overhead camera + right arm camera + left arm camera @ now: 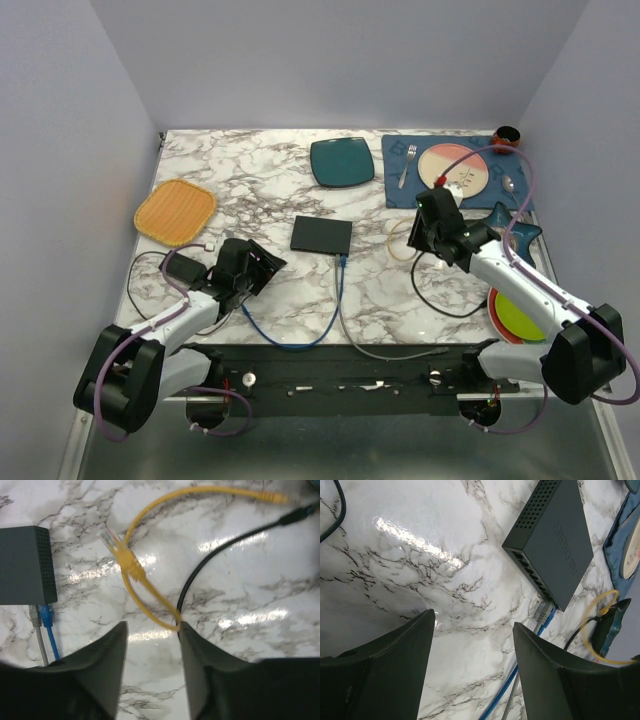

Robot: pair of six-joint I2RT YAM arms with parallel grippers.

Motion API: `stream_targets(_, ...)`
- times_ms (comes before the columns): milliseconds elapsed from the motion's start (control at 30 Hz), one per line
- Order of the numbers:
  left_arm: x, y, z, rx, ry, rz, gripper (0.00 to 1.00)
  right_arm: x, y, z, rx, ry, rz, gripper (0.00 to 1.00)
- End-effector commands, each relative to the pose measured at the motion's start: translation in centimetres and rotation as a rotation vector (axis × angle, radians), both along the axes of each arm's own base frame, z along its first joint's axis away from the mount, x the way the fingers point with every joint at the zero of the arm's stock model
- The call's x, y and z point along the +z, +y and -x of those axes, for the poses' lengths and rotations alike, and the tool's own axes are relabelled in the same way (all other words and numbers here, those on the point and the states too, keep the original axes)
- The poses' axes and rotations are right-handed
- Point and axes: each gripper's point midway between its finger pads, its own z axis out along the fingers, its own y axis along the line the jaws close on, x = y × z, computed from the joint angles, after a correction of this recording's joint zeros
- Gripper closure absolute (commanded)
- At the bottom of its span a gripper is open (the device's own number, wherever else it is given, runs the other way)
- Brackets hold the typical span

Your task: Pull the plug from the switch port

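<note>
A marble-patterned table inside pale lavender walls carries the switch, a flat matte-black box lying between the two arms. The right claw hangs well above the marble with its fingers apart and clamped on nothing. A yellow network cable loops in the air just ahead of it, and the bend of that loop touches the inner tip of the right-hand finger. The cable's clear plug hangs free above the marble ahead of the claw and a little to its left, out of any port and apart from the switch. In this wrist view the switch sits ahead and well to the claw's left. A blue plug and a grey plug are seated side by side in its near edge. A black cable runs off ahead and to the claw's right. The left claw hovers over bare marble, its fingers spread wide and empty. From there the switch lies ahead and to its right, the socket row facing the claw. A dark teal plate rests beyond the switch.
</note>
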Motion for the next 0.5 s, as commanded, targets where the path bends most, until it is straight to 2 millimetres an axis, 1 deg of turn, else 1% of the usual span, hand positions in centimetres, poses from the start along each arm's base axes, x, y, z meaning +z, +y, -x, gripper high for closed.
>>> stream_targets(0, -0.5, -0.4, 0.2, -0.023, 0.006, 0.014, 0.27, 2.7, 0.7, 0.2, 0.046, -0.144, -0.099, 0.26)
stream_targets(33, -0.3, -0.5, 0.0, -0.025, 0.002, 0.017, 0.27, 3.7, 1.0, 0.1, 0.061, -0.179, -0.120, 0.23)
stream_targets(67, -0.3, -0.6, -0.1, -0.029, 0.000, 0.019, 0.27, 4.2, 1.3, -0.1, 0.076, -0.194, -0.128, 0.19)
stream_targets(100, -0.1, -0.7, -0.2, -0.034, -0.004, 0.027, 0.27, 4.6, 1.8, -0.3, 0.100, -0.198, -0.140, 0.18)
stream_targets(133, 0.3, -1.1, -0.4, -0.043, -0.018, 0.040, 0.28, 3.8, 2.2, -0.7, 0.112, -0.167, -0.130, 0.18)
stream_targets(167, 0.4, -1.3, -0.4, -0.053, -0.024, 0.048, 0.28, 4.5, 2.9, -1.2, 0.130, -0.169, -0.145, 0.18)
stream_targets(233, 1.1, -2.0, -0.6, -0.079, -0.055, 0.073, 0.29, 3.7, 4.4, -1.6, 0.171, -0.118, -0.177, 0.20)
stream_targets(267, 1.5, -2.2, -0.7, -0.088, -0.069, 0.079, 0.29, 2.5, 5.2, -2.1, 0.183, -0.077, -0.183, 0.21)
stream_targets(300, 1.7, -2.7, -0.5, -0.109, -0.079, 0.083, 0.29, 2.7, 6.5, -2.5, 0.213, -0.076, -0.227, 0.22)
stream_targets(333, 2.3, -3.1, -0.7, -0.125, -0.105, 0.086, 0.29, 2.5, 7.1, -2.8, 0.222, -0.065, -0.245, 0.22)
stream_targets(367, 2.6, -3.4, -0.7, -0.137, -0.117, 0.089, 0.29, 1.5, 7.6, -3.2, 0.225, -0.038, -0.250, 0.23)
stream_targets(400, 2.8, -3.9, -0.5, -0.155, -0.124, 0.089, 0.29, 2.1, 8.4, -3.9, 0.236, -0.059, -0.276, 0.24)
stream_targets(433, 3.4, -4.3, -0.6, -0.172, -0.147, 0.090, 0.29, 1.9, 9.2, -4.1, 0.256, -0.045, -0.299, 0.25)
stream_targets(467, 3.4, -4.6, -0.7, -0.177, -0.153, 0.085, 0.29, 1.9, 9.7, -4.4, 0.265, -0.040, -0.311, 0.27)
